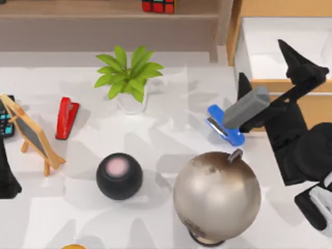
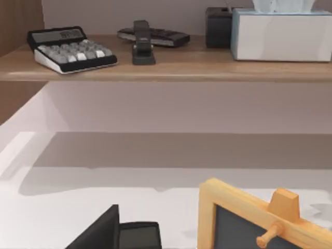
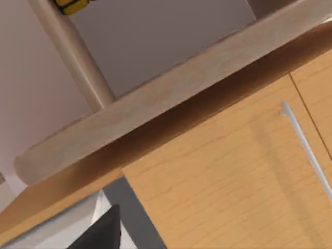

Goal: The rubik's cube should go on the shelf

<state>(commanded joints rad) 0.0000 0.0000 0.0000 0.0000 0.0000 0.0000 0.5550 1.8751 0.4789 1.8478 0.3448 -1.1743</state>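
1. right tool (image 1: 288, 54) is raised over the drawer cabinet (image 1: 306, 106) at the counter's right side, its dark fingers pointing toward the back; i cannot tell whether they are open or closed, and nothing shows between them.
2. rubik's cube (image 1: 158, 5) sits on the shelf (image 1: 78, 9) at the back of the counter, well apart from the right tool; red stickers face the camera above, and a yellow corner of it (image 3: 71, 5) shows in the right wrist view.
3. left arm (image 1: 7, 176) is parked at the counter's left edge; its tool's finger state cannot be told.
4. on the white counter (image 1: 171, 135) stand a potted plant (image 1: 129, 78), a red stapler (image 1: 66, 117), a small wooden-framed chalkboard (image 1: 32, 134), a black round speaker (image 1: 119, 176), a blue stapler (image 1: 224, 126) and a metallic globe (image 1: 217, 196).
5. blue stapler lies just beside the right arm's grey link.
6. left wrist view shows a calculator (image 2: 70, 49), a black stapler (image 2: 142, 44) and a tissue box (image 2: 282, 33) on the shelf board.
7. right wrist view shows the cabinet's metal handle (image 3: 306, 148).
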